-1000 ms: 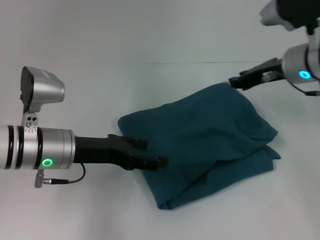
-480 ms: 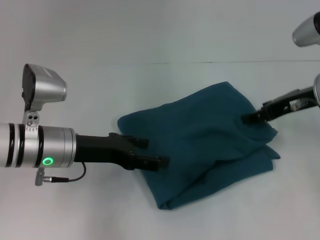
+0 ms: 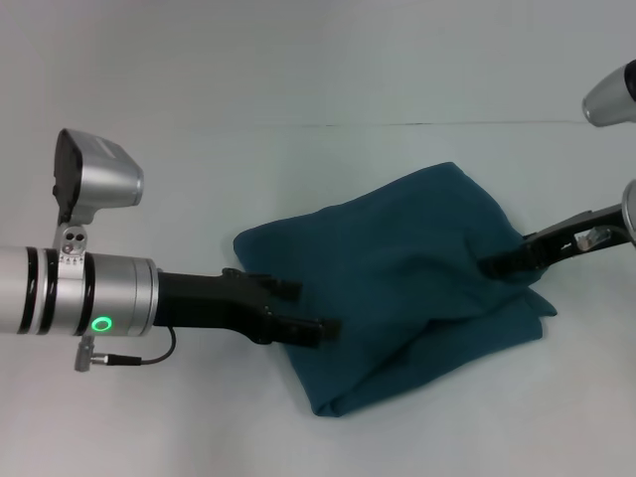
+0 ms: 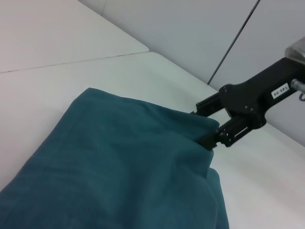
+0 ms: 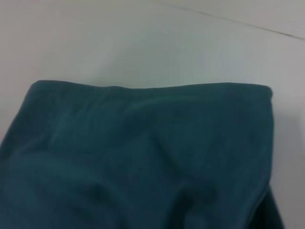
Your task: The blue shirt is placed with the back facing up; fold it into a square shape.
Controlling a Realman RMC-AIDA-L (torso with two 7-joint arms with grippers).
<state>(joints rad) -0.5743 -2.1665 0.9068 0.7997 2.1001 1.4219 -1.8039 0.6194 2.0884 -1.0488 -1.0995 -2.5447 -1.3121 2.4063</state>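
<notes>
Lying across the centre and right of the head view, the one blue shirt (image 3: 397, 288) is the largest thing on the white table (image 3: 298, 70). It is already doubled over into a thick, roughly four-sided bundle, plain side up, with a rumpled upper layer sitting askew on a lower one whose edge peeks out at the lower right. By my reading the fold is well along but not yet a tidy square: the corners do not line up.

Two arms are in play. The left arm's silver forearm fills the left edge of the frame, and the left gripper (image 3: 316, 328) is at the bundle's left edge, a little below centre. Its black fingers are open at the hem, probably to pin that side down or hold it while the other side is worked. They are not clenched on cloth, but whether they are laid against it or held clear of it I cannot tell from these views.

The right gripper (image 3: 502, 264) comes in from the right edge at mid-height and meets the upper layer's right corner. In the left wrist view that same right gripper (image 4: 209, 140) shows at centre right, its tips open at the fold of fabric, so it is not grasping that corner.

The right wrist view shows only shirt cloth filling its lower part, with bare table above.
</notes>
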